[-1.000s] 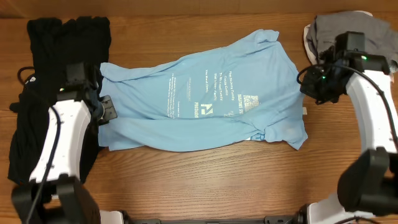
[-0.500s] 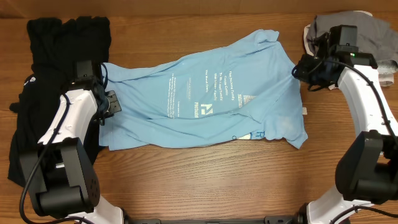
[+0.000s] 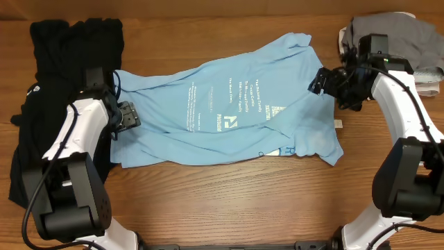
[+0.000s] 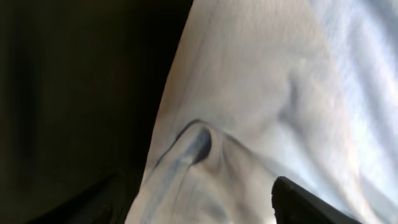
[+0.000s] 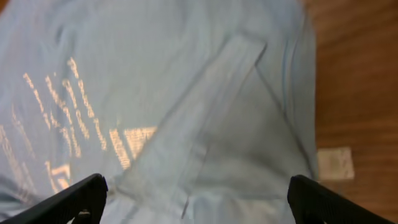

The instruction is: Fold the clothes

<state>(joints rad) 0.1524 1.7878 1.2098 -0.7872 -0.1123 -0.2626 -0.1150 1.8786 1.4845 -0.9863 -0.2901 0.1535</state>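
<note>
A light blue T-shirt (image 3: 229, 111) with white lettering lies spread across the middle of the table, wrinkled, one sleeve folded over at the lower right. My left gripper (image 3: 125, 115) hangs over the shirt's left edge, jaws open, fabric (image 4: 249, 93) beneath and nothing held. My right gripper (image 3: 320, 79) is over the shirt's upper right part, jaws wide open above a folded band of blue cloth (image 5: 205, 118). A black garment (image 3: 62, 48) lies at the left, partly under the shirt's edge. Grey pieces (image 3: 406, 31) sit at the back right corner.
A small white tag (image 3: 338, 124) lies on the bare wood just right of the shirt, also in the right wrist view as a pale tag (image 5: 336, 163). Wooden table (image 3: 229, 201) shows along the front. The black garment (image 4: 74, 93) fills the left wrist view's left side.
Both grippers have gone from shut to open. The right gripper has moved left from the grey pieces to over the shirt's right part. The left gripper stays at the shirt's left edge.
</note>
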